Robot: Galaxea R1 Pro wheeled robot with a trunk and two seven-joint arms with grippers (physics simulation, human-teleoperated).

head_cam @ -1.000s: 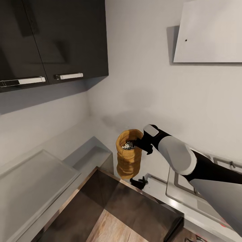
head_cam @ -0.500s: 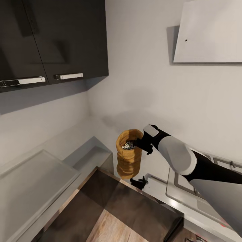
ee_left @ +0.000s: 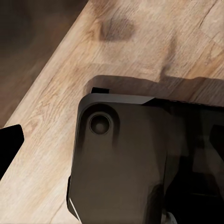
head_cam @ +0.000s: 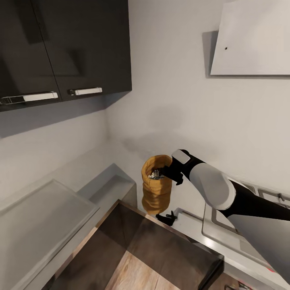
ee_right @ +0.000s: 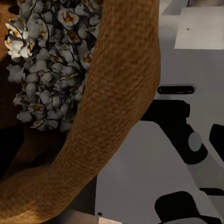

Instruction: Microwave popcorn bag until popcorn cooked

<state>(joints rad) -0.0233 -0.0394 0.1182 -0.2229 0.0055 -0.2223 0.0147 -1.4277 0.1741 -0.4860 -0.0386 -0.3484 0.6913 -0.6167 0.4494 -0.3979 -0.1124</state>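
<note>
The golden-brown popcorn bag (head_cam: 156, 189) stands upright on the corner of the grey countertop (head_cam: 108, 187). My right gripper (head_cam: 168, 173) is open around the bag's rolled rim from the right side. A heap of whitish-grey popcorn (head_cam: 154, 175) shows inside the open top. The right wrist view gives a close look at the rim (ee_right: 116, 107) and the popcorn (ee_right: 51, 60). In the left wrist view a black fingertip (ee_left: 8, 145) pokes in at the edge above the wood floor (ee_left: 56, 93). The microwave is out of view.
Dark glossy wall cabinets (head_cam: 80, 48) hang at the upper left and a white hood (head_cam: 249, 44) at the upper right. A hob (head_cam: 237, 225) lies under my right arm. A small black item (head_cam: 167, 218) sits on the worktop below the bag. My dark base (ee_left: 140, 163) stands on the planks.
The whole picture has slid slightly to the right, so the camera has turned a little. The bag stays between the open fingers of my right gripper in the same pose.
</note>
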